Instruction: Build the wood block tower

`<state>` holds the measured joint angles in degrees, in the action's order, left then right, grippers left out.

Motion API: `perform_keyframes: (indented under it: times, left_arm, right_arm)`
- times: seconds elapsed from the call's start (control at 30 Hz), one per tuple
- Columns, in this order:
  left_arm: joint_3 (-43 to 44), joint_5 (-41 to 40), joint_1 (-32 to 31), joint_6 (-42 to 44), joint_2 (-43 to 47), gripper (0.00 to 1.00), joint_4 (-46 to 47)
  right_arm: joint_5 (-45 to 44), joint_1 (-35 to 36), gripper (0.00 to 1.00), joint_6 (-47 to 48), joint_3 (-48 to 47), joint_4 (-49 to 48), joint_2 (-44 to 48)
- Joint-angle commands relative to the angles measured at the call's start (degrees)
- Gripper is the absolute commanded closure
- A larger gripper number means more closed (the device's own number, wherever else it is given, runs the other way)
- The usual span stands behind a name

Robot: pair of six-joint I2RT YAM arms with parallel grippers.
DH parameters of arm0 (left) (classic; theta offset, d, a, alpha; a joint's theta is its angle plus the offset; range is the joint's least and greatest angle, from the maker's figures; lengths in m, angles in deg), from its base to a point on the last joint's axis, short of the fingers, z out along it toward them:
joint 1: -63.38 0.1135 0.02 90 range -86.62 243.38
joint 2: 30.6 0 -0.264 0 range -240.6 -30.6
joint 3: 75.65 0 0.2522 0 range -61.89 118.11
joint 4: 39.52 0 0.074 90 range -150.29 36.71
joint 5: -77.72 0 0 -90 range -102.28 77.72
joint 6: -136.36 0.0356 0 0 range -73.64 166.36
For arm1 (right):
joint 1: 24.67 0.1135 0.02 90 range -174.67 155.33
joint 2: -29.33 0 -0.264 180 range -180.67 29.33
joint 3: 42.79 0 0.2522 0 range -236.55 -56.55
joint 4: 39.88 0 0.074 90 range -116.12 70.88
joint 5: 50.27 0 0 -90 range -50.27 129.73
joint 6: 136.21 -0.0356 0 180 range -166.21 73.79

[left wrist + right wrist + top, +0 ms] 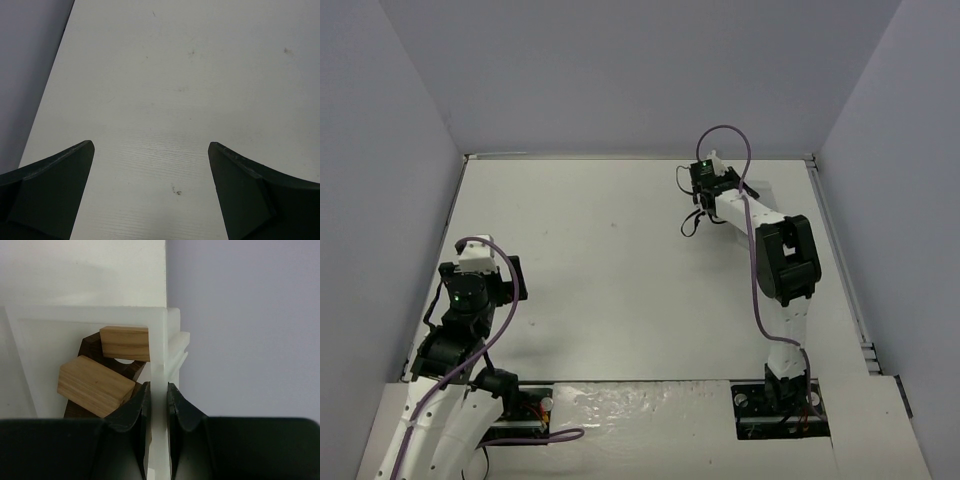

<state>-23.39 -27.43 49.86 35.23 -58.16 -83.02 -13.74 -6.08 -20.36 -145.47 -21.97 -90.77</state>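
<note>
We see the right gripper [158, 388] closed tight on the thin wall of a white tray [75, 315]. One finger [134, 410] sits inside the tray and the other is outside, with the wall pinched between them near a corner. The wood blocks [97, 385] lie in that corner as a loose heap rather than a stack. One light tan block [125, 343] lies against the pinched wall. A second tan block, tilted, rests just below and to the left of the first. Dark brown pieces [90, 347] show underneath both, and we cannot tell how many there are. The nearest of the heap lies right beside the inner finger.

In the top view we find the right arm [785, 260] stretched out to the far side of the table [175, 75], right of centre, with its wrist close to the back wall [250, 315]. The tray itself is hidden under the wrist there, so we place it from the wrist camera alone.

The left arm [460, 310] is folded near its base at the near left, well apart from the tray. The left gripper [150, 146] has its fingers spread as wide as they go, with only bare, lightly scuffed table between them, and it holds nothing.
</note>
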Motion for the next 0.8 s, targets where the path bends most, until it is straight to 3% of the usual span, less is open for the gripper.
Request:
perform_keyframes:
  times: [0.0, 0.1, 0.3, 0.6, 0.77]
  left_arm:
    - [2.3, -0.8, -0.7, -0.5, 0.0, 0.03, 2.7]
    - [2.3, -0.7, -1.0, -0.5, 0.2, 0.03, 2.8]
    - [2.1, -0.3, -1.4, -0.5, 0.3, 0.03, 3.2]
    - [2.2, -0.5, -1.9, -0.6, 0.3, 0.03, 2.9]
    - [2.4, 0.1, -2.3, -0.7, -0.2, 0.03, 2.9]
  right_arm:
    - [-4.5, 2.6, 0.98, -0.8, 1.3, -2.5, 0.7]
    - [-2.5, 3.8, 0.97, -2.1, 2.5, -1.7, 2.0]
    - [4.6, 4.1, 0.82, -9.1, 2.6, 3.1, 4.8]
    - [18.4, 3.8, 0.43, -15.9, 1.5, 8.1, 9.5]
    - [28.8, 0.5, 0.32, -17.9, -0.2, 11.8, 14.1]
